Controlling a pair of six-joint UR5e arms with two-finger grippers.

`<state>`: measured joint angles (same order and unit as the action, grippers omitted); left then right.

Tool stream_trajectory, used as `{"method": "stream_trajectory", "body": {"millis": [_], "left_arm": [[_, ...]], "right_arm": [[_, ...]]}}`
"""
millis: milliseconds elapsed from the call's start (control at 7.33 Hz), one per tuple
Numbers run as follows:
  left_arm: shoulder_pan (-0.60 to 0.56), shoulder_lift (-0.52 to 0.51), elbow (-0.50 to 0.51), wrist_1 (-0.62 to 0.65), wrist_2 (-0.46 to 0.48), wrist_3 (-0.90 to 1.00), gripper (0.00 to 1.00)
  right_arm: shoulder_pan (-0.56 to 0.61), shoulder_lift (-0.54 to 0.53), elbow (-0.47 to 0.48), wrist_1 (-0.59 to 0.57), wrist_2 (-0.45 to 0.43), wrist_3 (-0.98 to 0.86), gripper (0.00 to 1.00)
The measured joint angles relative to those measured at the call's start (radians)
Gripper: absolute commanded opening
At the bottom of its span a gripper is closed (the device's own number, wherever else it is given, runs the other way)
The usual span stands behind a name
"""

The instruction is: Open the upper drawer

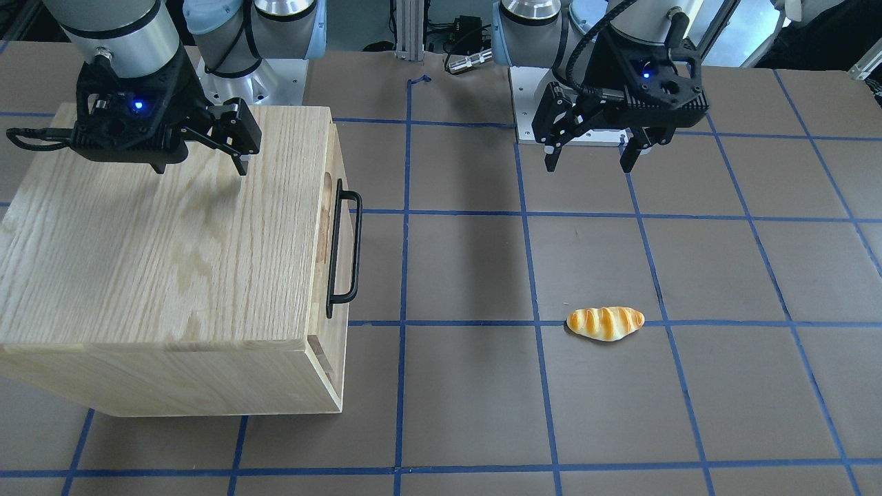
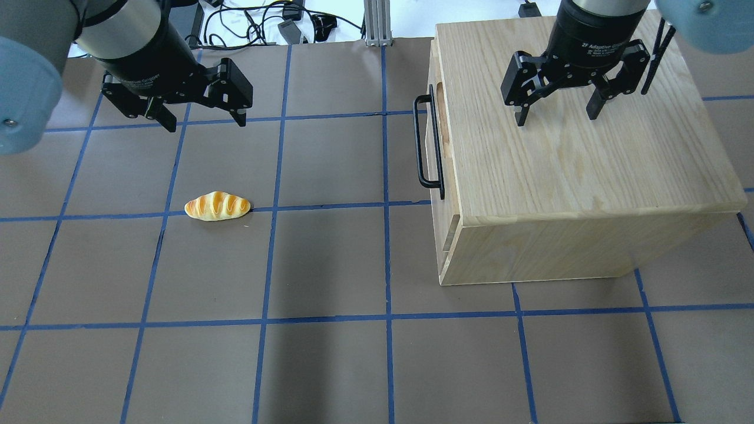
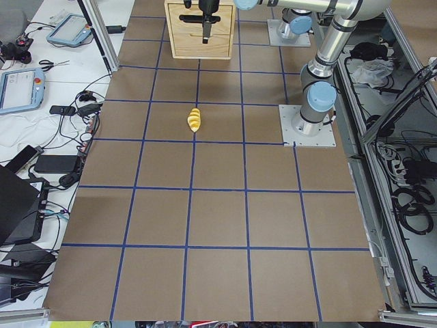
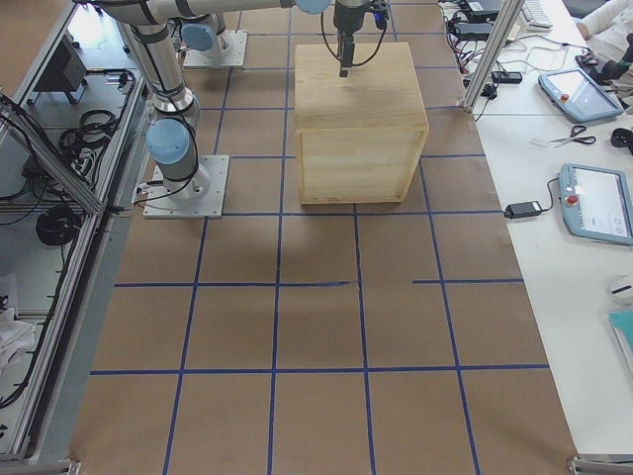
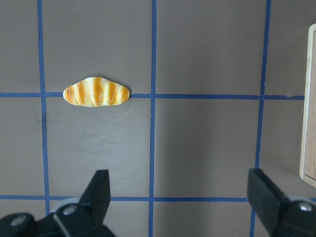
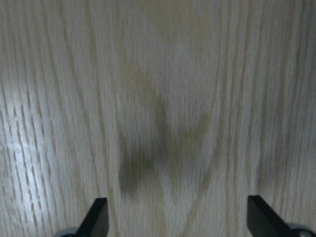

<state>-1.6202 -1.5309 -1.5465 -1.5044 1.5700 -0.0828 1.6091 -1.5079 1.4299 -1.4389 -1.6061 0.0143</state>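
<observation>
- Overall, a large oak-grain cabinet point(image 2: 577, 153) stands on the brown worktop point(image 2: 330, 265), in the robot's right half. Blue tape lines point(image 2: 330, 321) divide the worktop into squares.
- The upper drawer point(image 2: 449, 176) sits at the top of the cabinet's front, which faces the middle of the worktop. It is pushed in, with its front panel level with the cabinet's front edge. A curved notch shows in the panel's top edge.
- The black bar handle point(image 2: 417, 141) runs along the drawer front and stands off it on two short posts. Neither gripper touches it.
- The right gripper point(image 2: 556, 119) hangs over the cabinet's top board. Its fingers point down and are set wide apart, with nothing between them. The right wrist view shows only wood grain and a soft shadow between the two fingertips point(image 6: 96, 217).
- The left gripper point(image 2: 206, 124) hangs over bare worktop in the robot's left half, on the side nearer the robot and well apart from the cabinet. Its fingers are likewise spread and hold nothing.
- A toy bread roll point(image 2: 217, 206), golden with pale stripes, lies on a blue tape line. Seen from the robot, it is beyond the left gripper and well apart from the drawer handle. In the left wrist view it appears above and to the left of the gap between the fingers.
</observation>
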Motion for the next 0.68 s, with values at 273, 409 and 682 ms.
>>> {"method": "stream_trajectory", "body": {"millis": [273, 409, 682], "left_arm": [[-0.002, 0.002, -0.002, -0.001, 0.0, 0.0, 1.0], [-0.003, 0.003, -0.004, -0.001, -0.001, 0.0, 1.0], [-0.005, 0.006, -0.007, -0.002, -0.002, 0.0, 1.0]], "right_arm": [[0.0, 0.0, 0.0, 0.0, 0.0, 0.001, 1.0], [0.0, 0.0, 0.0, 0.0, 0.0, 0.001, 1.0], [0.0, 0.0, 0.0, 0.0, 0.0, 0.001, 1.0]]}}
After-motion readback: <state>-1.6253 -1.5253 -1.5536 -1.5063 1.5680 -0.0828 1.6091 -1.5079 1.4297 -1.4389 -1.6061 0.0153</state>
